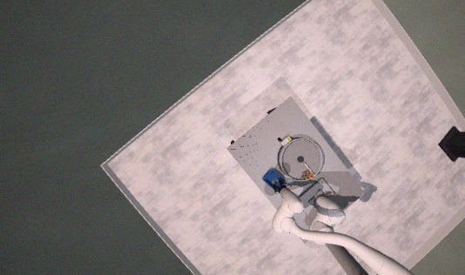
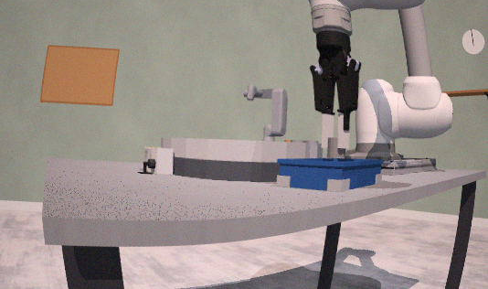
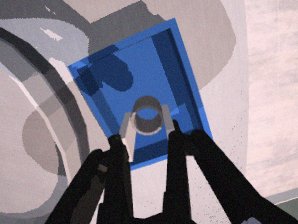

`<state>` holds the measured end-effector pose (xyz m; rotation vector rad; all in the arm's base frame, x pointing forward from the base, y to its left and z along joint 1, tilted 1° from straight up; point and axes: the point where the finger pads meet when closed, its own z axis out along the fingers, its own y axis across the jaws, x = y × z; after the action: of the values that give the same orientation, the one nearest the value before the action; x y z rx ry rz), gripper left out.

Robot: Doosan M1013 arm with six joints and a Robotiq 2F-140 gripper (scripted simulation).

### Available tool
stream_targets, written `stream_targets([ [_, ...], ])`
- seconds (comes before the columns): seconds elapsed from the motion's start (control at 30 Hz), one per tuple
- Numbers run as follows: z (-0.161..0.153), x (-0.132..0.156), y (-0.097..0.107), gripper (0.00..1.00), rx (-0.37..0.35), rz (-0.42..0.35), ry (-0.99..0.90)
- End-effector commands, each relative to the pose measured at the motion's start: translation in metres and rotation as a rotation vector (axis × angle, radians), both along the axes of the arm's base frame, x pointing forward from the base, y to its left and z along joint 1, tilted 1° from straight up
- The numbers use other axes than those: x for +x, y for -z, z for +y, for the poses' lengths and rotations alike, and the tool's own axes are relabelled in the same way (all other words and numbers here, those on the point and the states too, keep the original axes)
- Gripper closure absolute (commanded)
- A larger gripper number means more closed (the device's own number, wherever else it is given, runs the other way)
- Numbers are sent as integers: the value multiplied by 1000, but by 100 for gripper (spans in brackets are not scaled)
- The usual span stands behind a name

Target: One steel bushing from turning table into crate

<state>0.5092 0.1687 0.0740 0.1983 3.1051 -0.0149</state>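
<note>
My gripper point(image 1: 278, 184) point(image 2: 334, 141) point(image 3: 148, 118) is shut on a grey steel bushing point(image 2: 333, 147) point(image 3: 146, 103), a hollow upright ring between the pale fingertips. In the wrist view the blue crate point(image 1: 271, 174) point(image 2: 311, 174) point(image 3: 150, 70) lies under the bushing, which is over the crate's near part. In the exterior view the bushing's lower end looks about level with the crate's rim. The round turning table point(image 1: 300, 147) point(image 2: 215, 149) point(image 3: 22, 196) stands beside the crate. A small cluster of orange-brown and grey parts point(image 1: 309, 174) lies near its edge; single pieces are too small to tell.
A thin bar reaches over the turning table from its hub. A small white box point(image 1: 286, 139) point(image 2: 164, 161) with a black knob stands at the turning table's rim. A grey angled post point(image 2: 279, 112) rises behind the turning table. The arm's base stands behind the crate.
</note>
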Motion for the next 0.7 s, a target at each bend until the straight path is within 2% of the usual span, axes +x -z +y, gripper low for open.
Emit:
stream_targets([
  [0.0,0,0,0,100,0,0,0],
  [0.67,0,0,18,100,0,0,0],
])
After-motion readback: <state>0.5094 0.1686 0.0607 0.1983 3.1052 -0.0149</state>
